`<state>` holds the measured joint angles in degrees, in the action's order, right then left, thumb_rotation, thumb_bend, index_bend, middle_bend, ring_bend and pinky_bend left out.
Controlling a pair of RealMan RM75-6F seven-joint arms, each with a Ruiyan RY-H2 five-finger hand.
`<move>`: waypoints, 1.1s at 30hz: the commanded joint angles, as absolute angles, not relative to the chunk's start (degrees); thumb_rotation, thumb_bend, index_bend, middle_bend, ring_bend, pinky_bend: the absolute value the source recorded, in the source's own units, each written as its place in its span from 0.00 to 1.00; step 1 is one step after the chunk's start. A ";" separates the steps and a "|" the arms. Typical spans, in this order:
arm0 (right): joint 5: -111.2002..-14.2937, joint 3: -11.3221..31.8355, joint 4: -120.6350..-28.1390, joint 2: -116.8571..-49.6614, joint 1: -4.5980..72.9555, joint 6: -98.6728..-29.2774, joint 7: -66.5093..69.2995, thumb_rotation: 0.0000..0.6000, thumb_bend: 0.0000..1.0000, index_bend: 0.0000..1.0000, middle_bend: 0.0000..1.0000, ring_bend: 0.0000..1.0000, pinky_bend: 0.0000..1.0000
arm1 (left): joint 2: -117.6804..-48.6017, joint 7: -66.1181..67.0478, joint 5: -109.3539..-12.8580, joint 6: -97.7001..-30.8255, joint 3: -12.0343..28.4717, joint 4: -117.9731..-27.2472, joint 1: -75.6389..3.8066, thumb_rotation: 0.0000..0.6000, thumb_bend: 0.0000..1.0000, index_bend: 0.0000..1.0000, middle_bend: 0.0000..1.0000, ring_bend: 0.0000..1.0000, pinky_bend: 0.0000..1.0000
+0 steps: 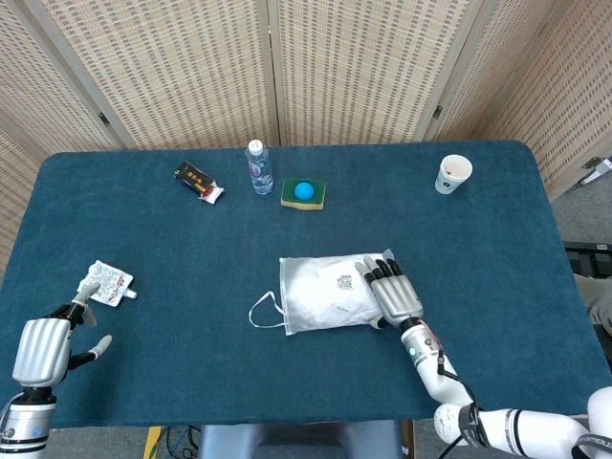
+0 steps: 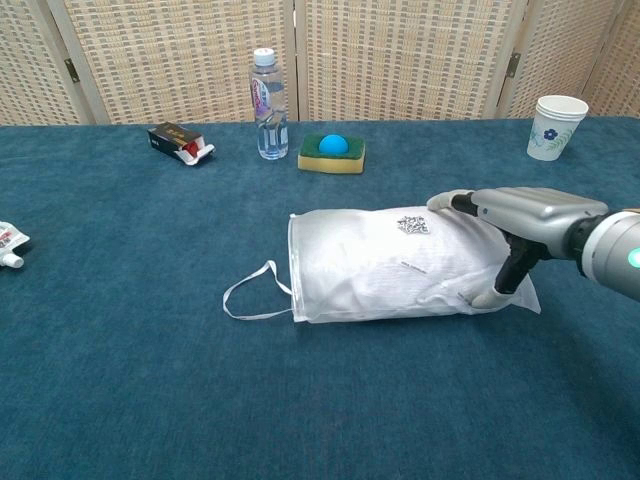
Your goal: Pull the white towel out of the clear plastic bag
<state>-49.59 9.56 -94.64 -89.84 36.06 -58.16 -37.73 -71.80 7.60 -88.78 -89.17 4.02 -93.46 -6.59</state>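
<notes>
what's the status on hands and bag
Right hand flat on bag, no grip. Left hand open, idle. Towel inside bag. Nothing in the way.

This looks like a staged robot test space, not a lived-in room. A table covered in dark teal cloth (image 1: 143,220) stands before folding woven rattan screens (image 1: 191,67) that close off the background, and a bare grey floor (image 1: 598,206) shows beyond the table's edge.
</notes>
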 commanded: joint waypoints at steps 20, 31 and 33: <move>-50.08 7.71 -88.56 -93.17 41.18 -59.29 -42.02 1.00 0.29 0.20 0.34 0.24 0.31 | -72.01 7.67 -88.31 -88.82 3.85 -93.59 -6.50 1.00 0.20 0.21 0.56 0.50 0.73; -60.05 6.43 -84.29 -95.53 40.30 -63.37 -36.78 1.00 0.61 0.59 0.68 0.59 0.56 | -71.93 8.02 -88.24 -88.80 4.04 -94.02 -6.63 1.00 0.20 0.24 0.56 0.50 0.73; -62.31 6.35 -83.83 -95.68 40.03 -64.27 -35.28 1.00 0.62 0.62 0.71 0.62 0.60 | -71.99 8.05 -88.35 -88.88 4.07 -94.00 -6.66 1.00 0.20 0.24 0.56 0.50 0.73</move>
